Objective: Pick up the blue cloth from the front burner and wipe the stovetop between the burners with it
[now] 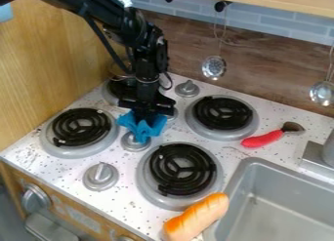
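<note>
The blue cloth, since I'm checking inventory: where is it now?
In the camera view, the blue cloth is in the black gripper, left of centre, over a round grey knob between the leftmost and nearest black coil burners.

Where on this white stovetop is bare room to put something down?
Bare patches: between the red tool and wooden backsplash, and between the front stovetop knob and the burner beside the bun. Crowded: around the gripper and blue cloth.

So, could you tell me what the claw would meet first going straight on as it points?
Beyond the blue cloth it holds, the claw would probably meet the silver knob just below; depth is unclear.
</note>
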Controlling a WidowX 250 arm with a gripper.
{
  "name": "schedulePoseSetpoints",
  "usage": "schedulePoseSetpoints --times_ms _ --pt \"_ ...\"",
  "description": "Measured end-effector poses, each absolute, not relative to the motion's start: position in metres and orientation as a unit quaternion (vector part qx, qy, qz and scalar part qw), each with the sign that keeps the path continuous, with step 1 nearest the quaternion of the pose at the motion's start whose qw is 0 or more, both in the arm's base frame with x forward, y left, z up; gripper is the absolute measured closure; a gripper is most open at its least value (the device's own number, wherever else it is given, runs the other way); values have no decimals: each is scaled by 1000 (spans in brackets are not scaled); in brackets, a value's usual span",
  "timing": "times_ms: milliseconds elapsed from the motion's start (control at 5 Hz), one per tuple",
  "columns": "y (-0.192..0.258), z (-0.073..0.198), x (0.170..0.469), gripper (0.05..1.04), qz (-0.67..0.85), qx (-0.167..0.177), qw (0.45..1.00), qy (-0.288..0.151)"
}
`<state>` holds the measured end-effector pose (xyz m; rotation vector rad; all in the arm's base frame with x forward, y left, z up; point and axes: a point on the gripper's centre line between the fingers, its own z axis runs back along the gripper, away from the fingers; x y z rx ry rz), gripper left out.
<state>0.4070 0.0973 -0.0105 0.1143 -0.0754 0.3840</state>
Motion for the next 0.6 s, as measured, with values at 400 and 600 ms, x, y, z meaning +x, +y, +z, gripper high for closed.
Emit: schedulePoseSetpoints --times_ms 400,600 --pt "100 1 402 738 195 55 978 -39" --pt "103 18 397 418 202 57 976 -56"
